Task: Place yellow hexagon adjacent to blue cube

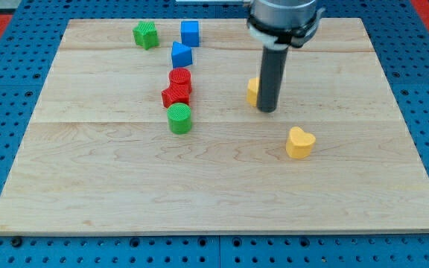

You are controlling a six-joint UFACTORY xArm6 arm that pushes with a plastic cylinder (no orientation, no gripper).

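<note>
The yellow hexagon (pixel 252 91) lies near the board's middle top, mostly hidden behind the dark rod. My tip (pixel 267 110) touches the board at the hexagon's right side, right against it. The blue cube (pixel 190 33) sits near the view's top edge, left of centre. A second blue block (pixel 181 54) of unclear shape lies just below it.
A green block (pixel 146 35) lies at the top left. A red cylinder (pixel 180 78), a red star-like block (pixel 174 95) and a green cylinder (pixel 179 118) form a column below the blue blocks. A yellow heart (pixel 300 143) lies at the lower right. The wooden board (pixel 214 186) sits on a blue pegboard.
</note>
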